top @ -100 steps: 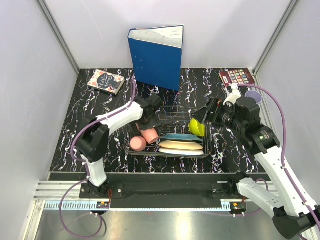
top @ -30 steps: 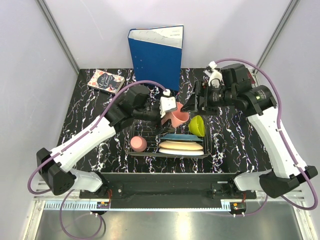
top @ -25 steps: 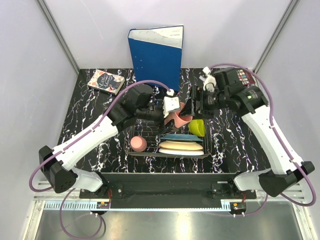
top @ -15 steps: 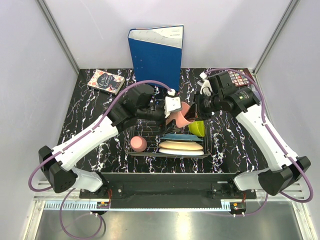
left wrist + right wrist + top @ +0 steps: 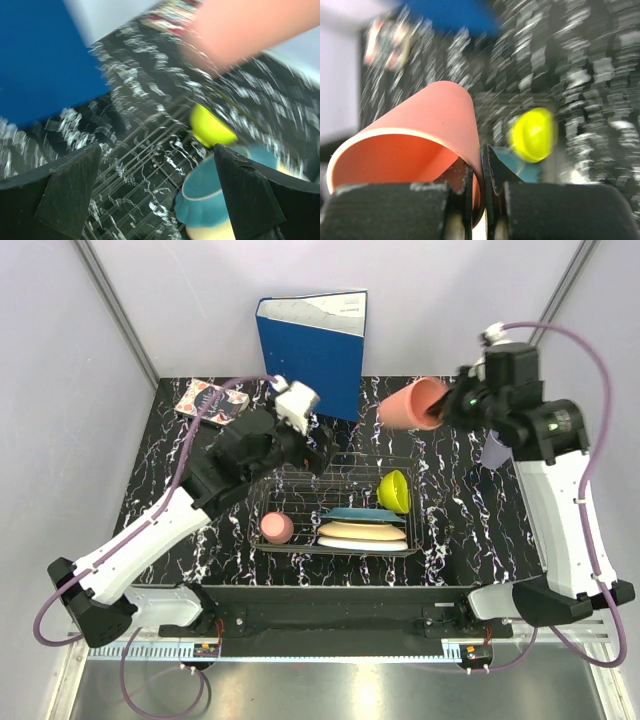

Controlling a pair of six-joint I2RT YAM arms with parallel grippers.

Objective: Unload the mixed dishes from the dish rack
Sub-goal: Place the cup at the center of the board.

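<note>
While the right gripper (image 5: 447,412) pinched its rim, the cup (image 5: 408,403) lay sideways, raised beyond the rack (image 5: 345,462); the left gripper (image 5: 318,445) gaped.

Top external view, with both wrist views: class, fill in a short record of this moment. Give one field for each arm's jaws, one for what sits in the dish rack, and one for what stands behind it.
Right jaws: shut on the wall of a pink cup, held in the air clear of the rack
Left jaws: open wide, empty, over the dish rack
In the rack: second pink cup, yellow-green bowl, teal plate, cream plate
Behind the rack: blue binder, upright
</note>
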